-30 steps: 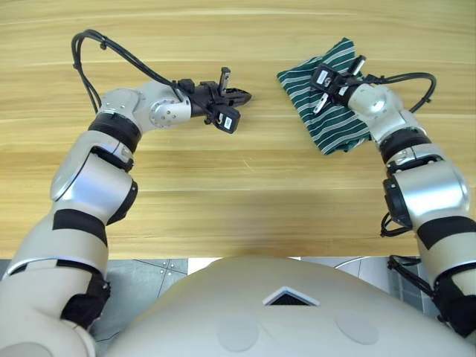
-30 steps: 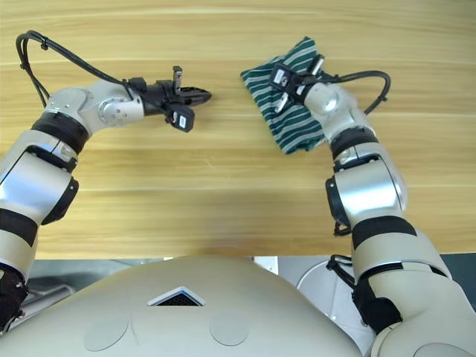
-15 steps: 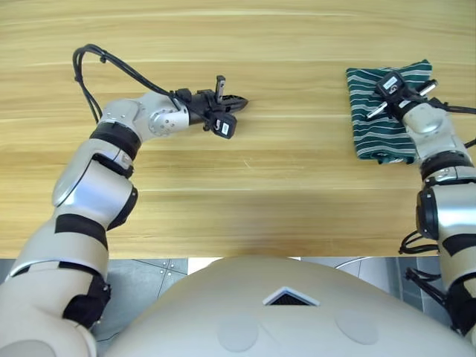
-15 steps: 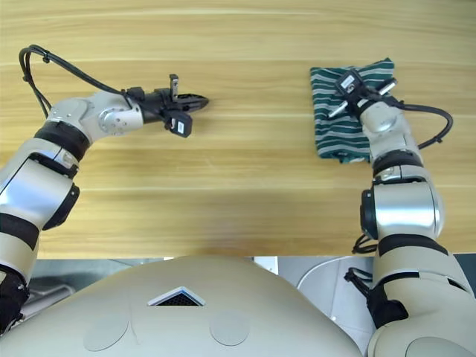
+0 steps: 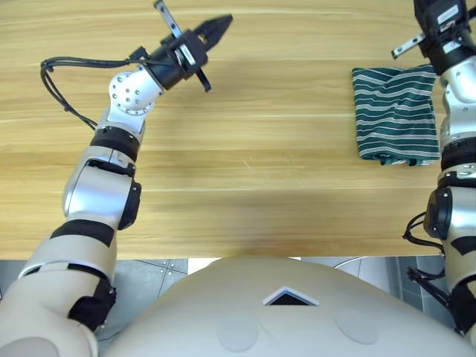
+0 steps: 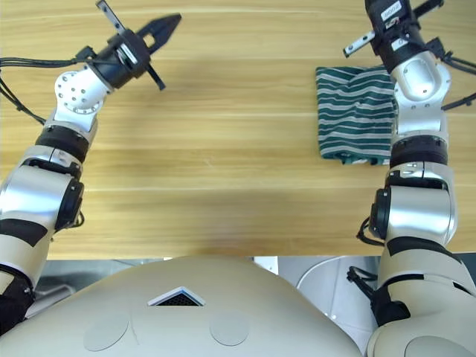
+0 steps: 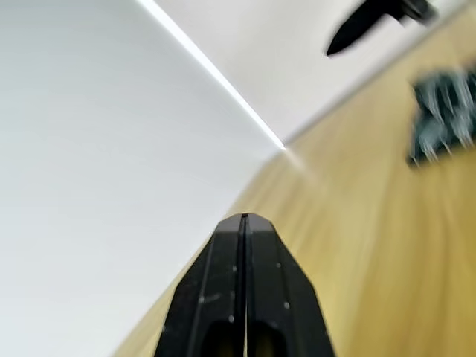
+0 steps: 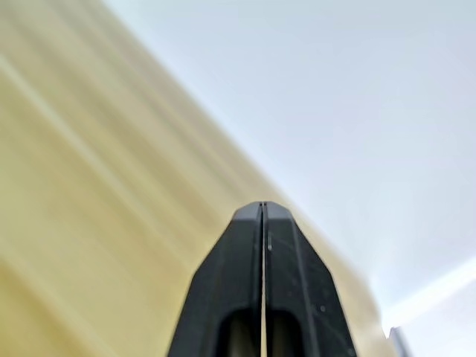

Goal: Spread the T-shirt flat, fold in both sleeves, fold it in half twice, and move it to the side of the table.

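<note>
On table (image 5: 260,149), right: 1 folded T-shirt (image 5: 394,111) | 2 end effectors (image 5: 222,21) (image 8: 263,205), apparently closed

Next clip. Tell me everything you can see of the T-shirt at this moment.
The T-shirt is dark green cloth with thin white stripes, folded into a compact, roughly rectangular packet of several layers. It lies flat on the wooden table toward the robot's right side, its near edge slightly bunched. Nothing grips it: the right gripper is shut with no cloth between its fingers. The right forearm overlaps the packet's right edge in the head views.
</note>
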{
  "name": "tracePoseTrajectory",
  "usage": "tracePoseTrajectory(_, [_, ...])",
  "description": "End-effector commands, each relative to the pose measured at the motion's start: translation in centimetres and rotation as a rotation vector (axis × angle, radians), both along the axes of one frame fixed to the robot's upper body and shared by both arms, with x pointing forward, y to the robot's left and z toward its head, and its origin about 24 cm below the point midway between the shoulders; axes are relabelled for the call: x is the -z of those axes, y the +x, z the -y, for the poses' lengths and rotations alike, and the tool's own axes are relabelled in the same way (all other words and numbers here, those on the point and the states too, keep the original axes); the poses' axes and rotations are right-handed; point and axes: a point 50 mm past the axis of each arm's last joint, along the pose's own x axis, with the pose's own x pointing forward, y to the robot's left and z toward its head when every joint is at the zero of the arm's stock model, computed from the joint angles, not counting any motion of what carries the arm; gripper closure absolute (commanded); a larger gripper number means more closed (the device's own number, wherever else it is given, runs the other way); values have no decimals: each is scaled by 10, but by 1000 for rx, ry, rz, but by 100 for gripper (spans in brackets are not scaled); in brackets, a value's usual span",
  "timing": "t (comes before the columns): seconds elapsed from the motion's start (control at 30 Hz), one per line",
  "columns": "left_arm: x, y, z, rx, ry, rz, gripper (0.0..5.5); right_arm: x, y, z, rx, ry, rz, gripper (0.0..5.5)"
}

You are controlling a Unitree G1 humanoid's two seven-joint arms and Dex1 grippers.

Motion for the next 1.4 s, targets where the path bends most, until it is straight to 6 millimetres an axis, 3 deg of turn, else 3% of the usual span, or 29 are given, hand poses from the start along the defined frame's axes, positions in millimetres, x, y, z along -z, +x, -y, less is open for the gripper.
tracePoseTrajectory(0.03, [-5,4,-14,23,-366,-125,550,4,1,-44,-144,-9,0,547])
tracePoseTrajectory(0.13, [4,13,-27,-76,-573,-230,550,33,11,-98,-278,84,-136,547])
tracePoseTrajectory(0.23, [23,18,-43,-281,-706,-369,550,55,26,-138,-291,398,-327,547])
tracePoseTrajectory(0.37, [40,23,-51,-472,-835,-517,550,68,32,-140,-236,838,-461,547])
tracePoseTrajectory(0.53, [53,22,-46,-518,-882,-595,550,87,27,-121,-140,1157,-497,547])
tracePoseTrajectory(0.67, [64,22,-58,-762,-823,-673,550,105,22,-115,95,878,-500,547])
tracePoseTrajectory(0.83, [66,24,-62,-852,-856,-716,550,105,23,-105,279,642,-410,547])
tracePoseTrajectory(0.97, [68,26,-57,-888,-804,-737,550,106,22,-92,370,618,-383,547])
tracePoseTrajectory(1.4, [64,29,-57,-891,-796,-744,550,99,26,-94,372,587,-339,547])
